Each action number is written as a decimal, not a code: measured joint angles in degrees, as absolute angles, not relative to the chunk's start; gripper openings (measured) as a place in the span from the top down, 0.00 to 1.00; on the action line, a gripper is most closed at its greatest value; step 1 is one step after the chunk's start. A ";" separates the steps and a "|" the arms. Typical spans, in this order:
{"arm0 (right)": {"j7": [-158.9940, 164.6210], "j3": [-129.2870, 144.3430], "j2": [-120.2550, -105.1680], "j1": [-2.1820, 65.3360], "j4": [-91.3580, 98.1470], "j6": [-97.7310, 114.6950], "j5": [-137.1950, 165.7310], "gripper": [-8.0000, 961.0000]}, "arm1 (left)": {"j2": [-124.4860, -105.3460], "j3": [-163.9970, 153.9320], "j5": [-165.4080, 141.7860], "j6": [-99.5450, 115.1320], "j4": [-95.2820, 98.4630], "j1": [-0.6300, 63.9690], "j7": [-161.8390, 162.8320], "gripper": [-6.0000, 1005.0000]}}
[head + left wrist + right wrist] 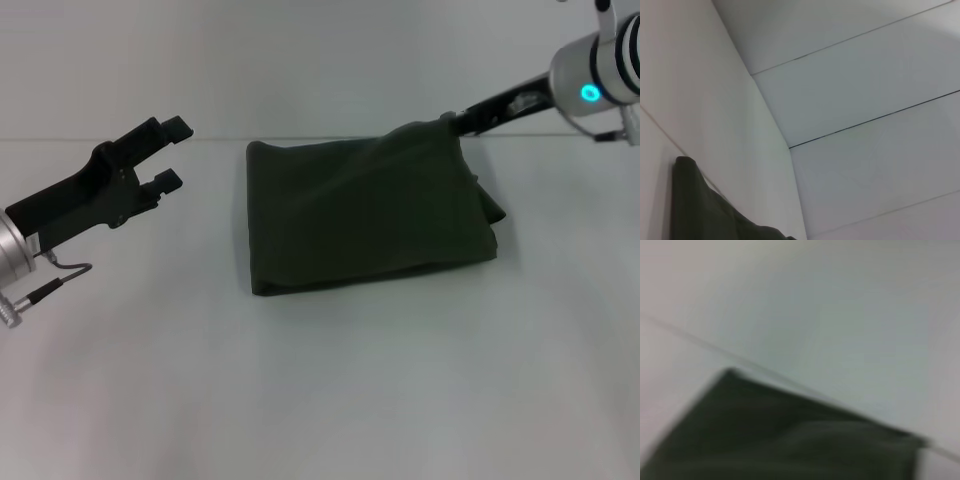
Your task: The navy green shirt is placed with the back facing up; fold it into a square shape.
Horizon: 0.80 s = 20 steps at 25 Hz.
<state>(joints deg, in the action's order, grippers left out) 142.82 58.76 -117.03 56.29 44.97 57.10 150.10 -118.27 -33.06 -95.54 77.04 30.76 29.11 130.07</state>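
Observation:
The navy green shirt (360, 215) lies folded into a rough square in the middle of the white table (320, 400), plain side showing. My right gripper (452, 121) sits at the shirt's far right corner, and that corner is pulled up in a small peak into the part-open fingers. My left gripper (174, 152) hovers to the left of the shirt, apart from it, open with nothing between its fingers. A dark edge of the shirt (695, 210) shows in the left wrist view. In the right wrist view the shirt (780, 440) is a blurred dark shape.
A pale wall rises behind the table's far edge (120, 138). Bare table surface stretches in front of the shirt and to its left and right.

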 joint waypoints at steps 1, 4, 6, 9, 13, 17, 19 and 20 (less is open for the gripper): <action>142.82 58.76 -117.03 56.30 44.97 57.10 150.10 0.50 | -118.26 -32.94 -95.54 77.05 30.76 28.98 130.04 0.06; 139.80 58.73 -117.58 55.77 44.88 59.66 145.09 0.50 | -118.26 -32.51 -95.54 77.05 30.76 28.73 129.94 0.06; 138.60 58.90 -118.35 55.66 44.67 58.40 144.21 0.51 | -118.26 -32.41 -95.54 77.07 30.76 28.67 129.91 0.06; 137.50 59.16 -118.89 56.67 40.99 54.62 144.13 0.51 | -118.29 -32.34 -95.54 77.23 30.76 28.65 129.85 0.06; 137.40 59.21 -118.22 59.50 31.52 50.92 146.67 0.51 | -118.37 -32.33 -95.54 77.22 30.76 28.60 129.84 0.06; 140.36 58.95 -117.15 59.47 27.71 49.14 150.72 0.50 | -118.26 -32.26 -95.54 77.24 30.76 28.47 129.82 0.06; 141.64 58.77 -116.47 58.89 27.66 49.85 151.54 0.50 | -118.17 -32.25 -95.54 77.25 30.76 28.47 129.81 0.06; 142.16 58.70 -116.08 58.54 27.98 50.59 151.68 0.50 | -118.14 -32.25 -95.54 77.27 30.76 28.48 129.82 0.06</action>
<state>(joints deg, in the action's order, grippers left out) 142.16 58.70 -116.08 58.54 27.98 50.59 151.68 -118.14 -32.25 -95.54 77.27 30.76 28.48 129.81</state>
